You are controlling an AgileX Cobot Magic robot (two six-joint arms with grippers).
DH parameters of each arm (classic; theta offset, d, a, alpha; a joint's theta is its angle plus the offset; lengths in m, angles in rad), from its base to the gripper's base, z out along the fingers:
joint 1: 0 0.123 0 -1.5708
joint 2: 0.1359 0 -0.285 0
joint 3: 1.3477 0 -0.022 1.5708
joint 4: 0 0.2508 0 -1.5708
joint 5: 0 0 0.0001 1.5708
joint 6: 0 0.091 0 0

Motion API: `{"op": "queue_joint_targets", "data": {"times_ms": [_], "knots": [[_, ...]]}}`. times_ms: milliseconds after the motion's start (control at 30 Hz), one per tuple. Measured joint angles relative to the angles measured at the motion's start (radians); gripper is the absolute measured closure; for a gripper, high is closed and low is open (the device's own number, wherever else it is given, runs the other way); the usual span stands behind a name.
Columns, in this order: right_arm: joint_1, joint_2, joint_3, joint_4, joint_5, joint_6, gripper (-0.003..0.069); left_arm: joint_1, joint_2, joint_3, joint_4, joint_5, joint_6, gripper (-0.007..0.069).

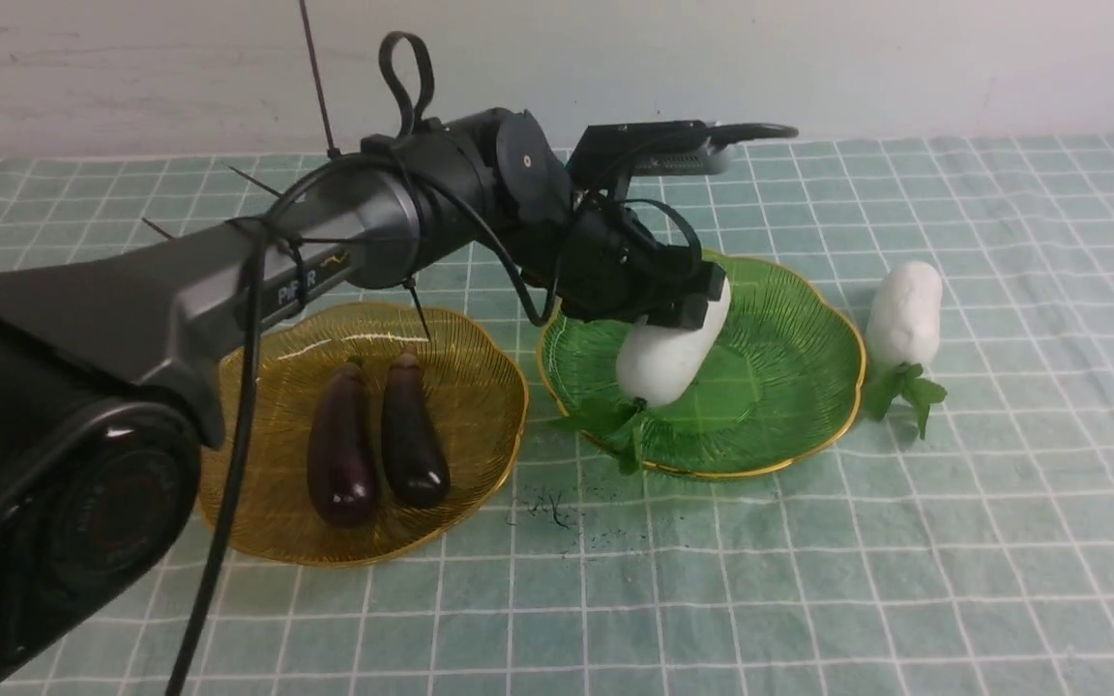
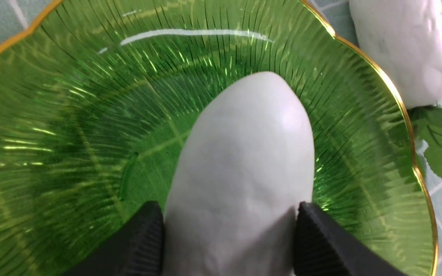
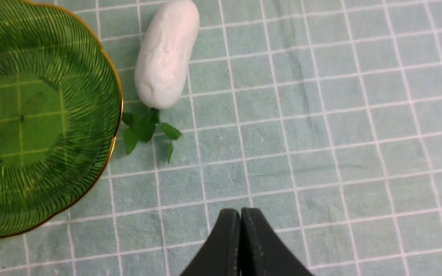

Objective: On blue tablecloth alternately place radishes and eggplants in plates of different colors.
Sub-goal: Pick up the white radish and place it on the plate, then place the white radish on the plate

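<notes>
Holding one radish (image 1: 663, 362) in my left gripper (image 1: 688, 304), jaws clamped across its upper body, I have it tilted over the green plate (image 1: 789, 387), leaves trailing over the plate's near-left rim. Both eggplants (image 1: 342, 454) lie side by side in the amber plate (image 1: 480, 387), so that half looks done. Next, I reckon: ease it down, open up, let it settle inside the rim. The second radish (image 1: 903, 314) lies on the blue tablecloth (image 1: 905, 541), just beside the green plate's right rim. My right gripper (image 3: 240, 245) is closed on nothing, above bare cloth.
</notes>
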Motion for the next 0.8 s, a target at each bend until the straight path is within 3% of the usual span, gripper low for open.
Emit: {"op": "queue_joint_targets", "data": {"times_ms": [300, 400, 467, 633, 667, 733, 800], "knots": [[-0.035, 0.151, 0.000, 0.126, -0.067, -0.055, 0.0617, 0.021, -0.003, -0.015, 0.052, 0.052, -0.009, 0.0104], [-0.036, 0.230, 0.000, 0.171, -0.136, -0.066, 0.0466, 0.060, -0.057, -0.022, 0.062, 0.136, -0.011, 0.0089], [-0.036, 0.277, -0.022, 0.195, -0.170, -0.066, 0.0361, 0.082, -0.115, -0.039, 0.072, 0.200, -0.012, 0.0152], [-0.036, 0.395, -0.114, 0.237, -0.217, -0.069, 0.0153, 0.105, -0.235, -0.052, 0.137, 0.322, -0.016, 0.0407], [-0.036, 0.442, -0.163, 0.248, -0.228, -0.069, 0.0080, 0.107, -0.295, -0.055, 0.184, 0.354, -0.016, 0.0529], [-0.036, 0.512, -0.226, 0.265, -0.235, -0.069, 0.0009, 0.107, -0.364, -0.055, 0.259, 0.402, -0.024, 0.0598], [-0.036, 0.554, -0.263, 0.272, -0.238, -0.069, -0.0008, 0.107, -0.408, -0.055, 0.295, 0.437, -0.038, 0.0617]]}}
